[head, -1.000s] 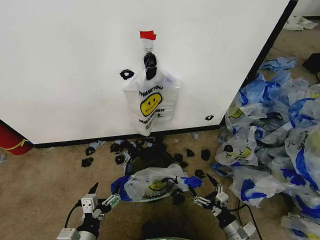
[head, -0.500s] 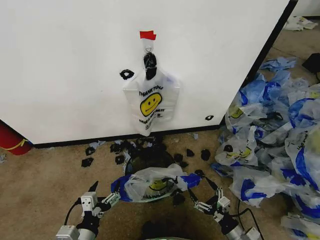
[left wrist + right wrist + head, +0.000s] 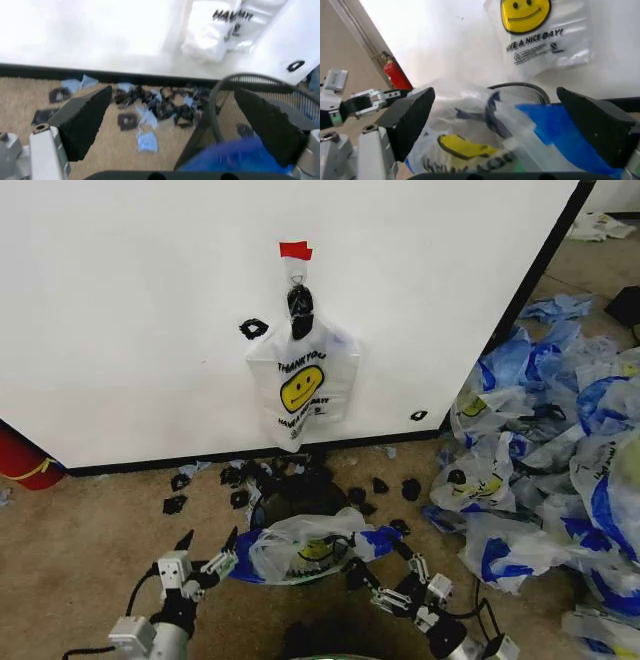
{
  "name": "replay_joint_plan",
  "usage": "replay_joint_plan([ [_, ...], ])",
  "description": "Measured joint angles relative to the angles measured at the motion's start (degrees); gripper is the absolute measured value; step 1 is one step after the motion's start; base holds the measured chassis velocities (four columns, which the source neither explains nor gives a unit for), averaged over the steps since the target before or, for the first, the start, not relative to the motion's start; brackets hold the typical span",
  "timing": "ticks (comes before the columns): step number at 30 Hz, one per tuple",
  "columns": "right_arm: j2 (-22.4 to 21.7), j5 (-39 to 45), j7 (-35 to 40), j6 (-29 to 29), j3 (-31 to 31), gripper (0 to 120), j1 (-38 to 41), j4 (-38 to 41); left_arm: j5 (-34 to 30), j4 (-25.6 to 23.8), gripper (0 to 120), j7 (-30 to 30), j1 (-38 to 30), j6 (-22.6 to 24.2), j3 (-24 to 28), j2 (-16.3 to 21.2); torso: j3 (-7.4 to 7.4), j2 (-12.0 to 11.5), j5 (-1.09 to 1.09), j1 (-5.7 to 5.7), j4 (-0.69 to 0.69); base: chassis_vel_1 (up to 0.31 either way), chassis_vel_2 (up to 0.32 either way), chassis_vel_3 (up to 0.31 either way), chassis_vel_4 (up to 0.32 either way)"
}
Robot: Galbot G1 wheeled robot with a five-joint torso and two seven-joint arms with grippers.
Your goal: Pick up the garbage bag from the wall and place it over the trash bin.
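A see-through white garbage bag [image 3: 300, 547] with a yellow smiley and blue handles lies draped over the black mesh trash bin [image 3: 250, 112], between the left gripper [image 3: 203, 557] and right gripper [image 3: 385, 570].

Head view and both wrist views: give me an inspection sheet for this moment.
Surface: tan carpet floor.
Job's things: one garbage bag hangs on the wall; another bag is draped on the trash bin.
Clutter: black scraps by the wall; bag pile on the robot's right.
Grippers: left end effector and right end effector open, flanking the bin.
Cables: black cable on the left arm.
Surroundings: red extinguisher.
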Motion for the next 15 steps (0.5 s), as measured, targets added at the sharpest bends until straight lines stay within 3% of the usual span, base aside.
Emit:
replay_joint_plan([
  [5,-0.69,0.01,3.50,-2.41,-1.08,86,0.13,3.28,-1.56,-0.05,97,-0.38,-1.77,0.67,-0.18,1.29,0.00,0.00,0.00,0.00,0.00,0.000,0.000,0.000,0.000],
  [11,-2.38,-0.19,9.84,-5.74,-4.17,99,-0.98,8.27,-2.02,0.35,97,-0.42,-2.83,1.08,0.39,1.34,0.00,0.00,-0.02,0.00,-0.01,0.000,0.000,0.000,0.000],
  [15,-2.56,-0.91,10.91,-5.90,-4.29,100,-1.21,8.48,-4.39,0.46,97,-0.42,-5.10,1.86,0.30,2.30,0.00,0.00,-0.01,0.00,0.00,0.000,0.000,0.000,0.000],
])
